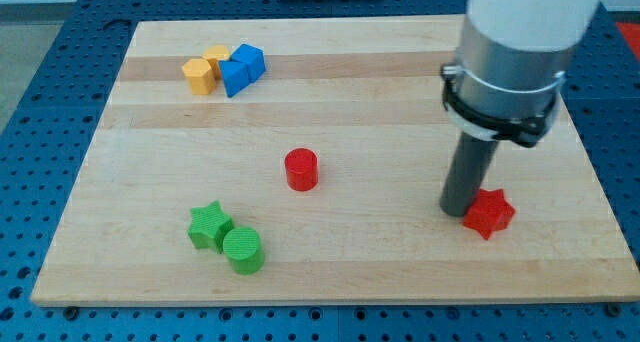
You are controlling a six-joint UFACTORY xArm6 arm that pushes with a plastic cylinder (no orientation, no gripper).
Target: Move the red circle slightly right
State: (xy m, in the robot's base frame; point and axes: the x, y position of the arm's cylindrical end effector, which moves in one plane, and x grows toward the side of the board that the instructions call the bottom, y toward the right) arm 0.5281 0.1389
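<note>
- Red circle (301, 169): a short red cylinder standing upright slightly left of the frame's centre, on the wooden board (350, 82). It touches no other block and bare wood surrounds it on every side.
- My tip (458, 211): the lower end of the dark rod, resting at the board surface in the right half of the frame, well apart from the red circle and on its right. The rod carries no jaws, so there is nothing to be open or closed.
- Red star (488, 213): lies just beside my tip on its right, at the lower right of the frame; whether the two touch cannot be told, since the rod overlaps the star's left edge.
- Green star (208, 225): lower left of the frame, below and to the left of the red circle.
- Green circle (243, 250): a green cylinder just right of and below the green star, in contact with it or nearly so.
- Orange blocks (206, 70): two orange pieces pressed together at the upper left of the frame; their exact shapes are hard to make out.
- Blue blocks (242, 67): two angular blue pieces just right of the orange blocks, touching them.
- Arm housing (515, 42): a white and grey cylinder above the rod, filling the upper right of the frame.
</note>
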